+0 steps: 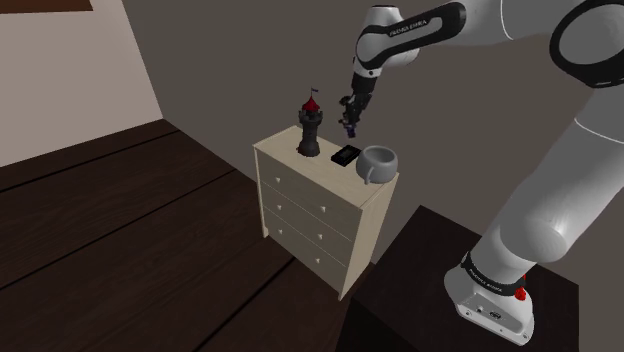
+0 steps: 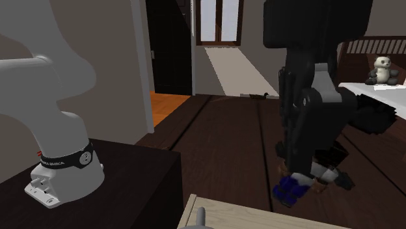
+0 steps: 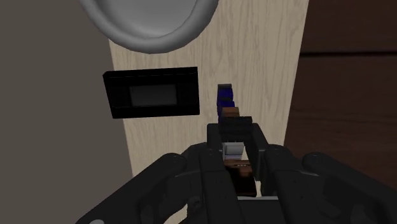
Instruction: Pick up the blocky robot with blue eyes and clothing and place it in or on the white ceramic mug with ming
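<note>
Closest to the wrist camera is the gripper (image 3: pixel 233 132), its two black fingers clamped on the blocky robot (image 3: pixel 224 102). The toy's long axis runs along the fingers, and its blue end sticks out past the tips.

In the shoulder view, left to right, the dresser (image 1: pixel 300 205) carries a dark tower with a red top (image 1: pixel 311 126) at the left corner of its top. A flat black box (image 1: pixel 346 154) lies near the middle, and the grey mug (image 1: pixel 379 168) stands at the right end with its mouth open upward. The gripper (image 1: pixel 350 113) hangs above the top between tower and mug, with the toy (image 1: pixel 349 129) in the air, touching nothing below it.

The move turns on one relation: the mug is lower than the toy and toward the right end of the top, past the black box. My judgement is that the toy must travel that way before it is lowered.

The dresser top is pale wood grain. The room has a dark plank floor and beige walls, and in the second exterior view a panda plush (image 2: pixel 382 69) sits on a bed at the right.
</note>
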